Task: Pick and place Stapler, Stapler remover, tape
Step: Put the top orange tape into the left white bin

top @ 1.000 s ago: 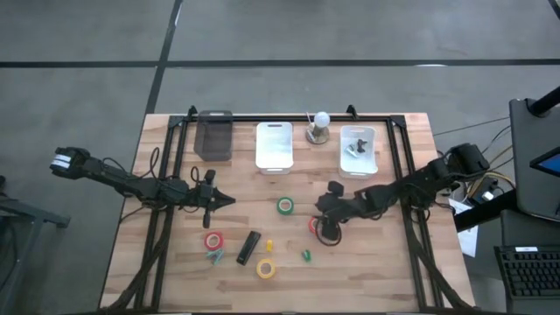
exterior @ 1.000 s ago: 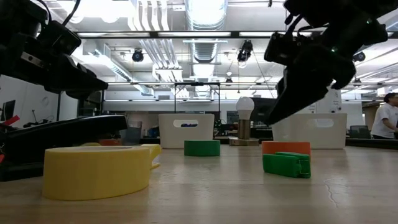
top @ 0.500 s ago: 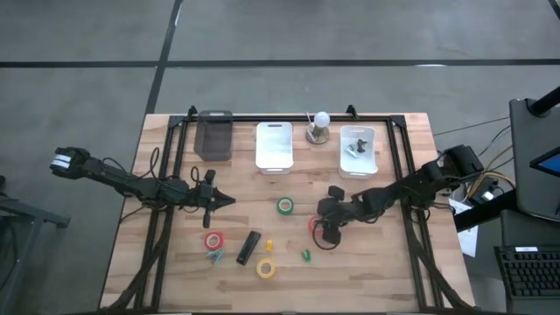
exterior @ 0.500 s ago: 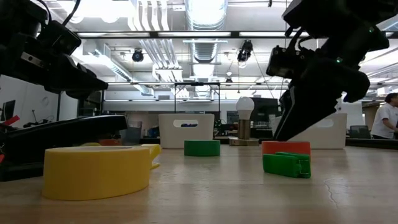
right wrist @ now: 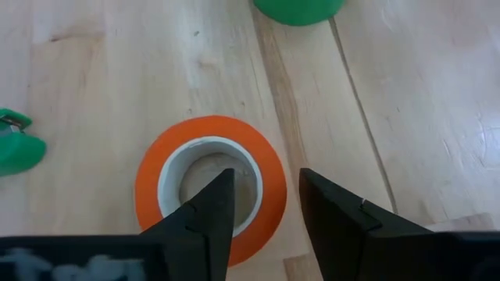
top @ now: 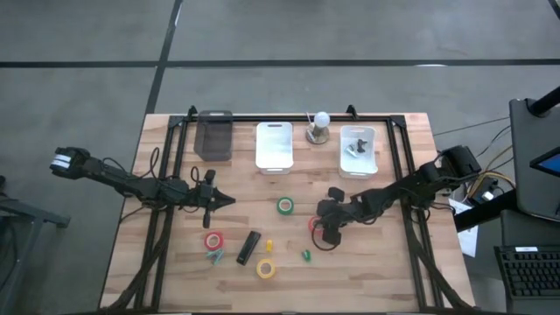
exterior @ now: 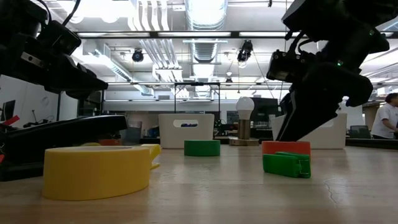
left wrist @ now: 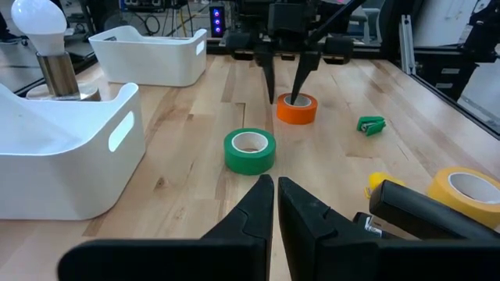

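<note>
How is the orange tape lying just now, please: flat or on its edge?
Flat. The orange tape rests on the table, its open centre facing up, one finger of the right tool inside the hole.

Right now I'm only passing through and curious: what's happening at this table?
The right pincer is down at the orange-red tape roll, one finger inside its hole, the other outside its wall, not yet clamped. The left pincer hangs shut over the table's left side, idle. The green roll, yellow roll, red roll and stapler lie untouched.
</note>
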Tool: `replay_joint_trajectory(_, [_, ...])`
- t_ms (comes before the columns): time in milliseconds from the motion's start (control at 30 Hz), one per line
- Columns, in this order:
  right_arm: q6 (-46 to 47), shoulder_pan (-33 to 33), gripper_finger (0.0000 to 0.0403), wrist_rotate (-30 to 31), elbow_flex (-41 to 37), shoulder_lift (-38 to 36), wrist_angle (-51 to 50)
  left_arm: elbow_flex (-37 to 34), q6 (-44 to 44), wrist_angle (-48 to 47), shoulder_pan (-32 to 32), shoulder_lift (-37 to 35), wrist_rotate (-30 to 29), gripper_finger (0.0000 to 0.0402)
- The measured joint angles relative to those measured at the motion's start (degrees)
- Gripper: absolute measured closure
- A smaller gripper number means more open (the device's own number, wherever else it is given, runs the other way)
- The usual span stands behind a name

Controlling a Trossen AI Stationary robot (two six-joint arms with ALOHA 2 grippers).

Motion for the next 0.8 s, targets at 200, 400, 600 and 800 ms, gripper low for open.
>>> replay_joint_trajectory(200, [0.0, 0.0, 0.0298, -0.1, 0.0, 0.0, 0.1, 0.0, 0.0, 0.0, 0.0, 0.0, 0.0, 0.0378])
replay_joint_trajectory(400, [0.0, 0.0, 0.0331, -0.1, 0.0, 0.0, 0.1, 0.0, 0.0, 0.0, 0.0, 0.0, 0.0, 0.0378])
replay_joint_trajectory(600, [0.0, 0.0, 0.0352, -0.1, 0.0, 0.0, 0.1, 0.0, 0.0, 0.0, 0.0, 0.0, 0.0, 0.0378])
replay_joint_trajectory(800, [0.0, 0.0, 0.0348, -0.4, 0.3, 0.0, 0.0, 0.0, 0.0, 0.0, 0.0, 0.0, 0.0, 0.0378])
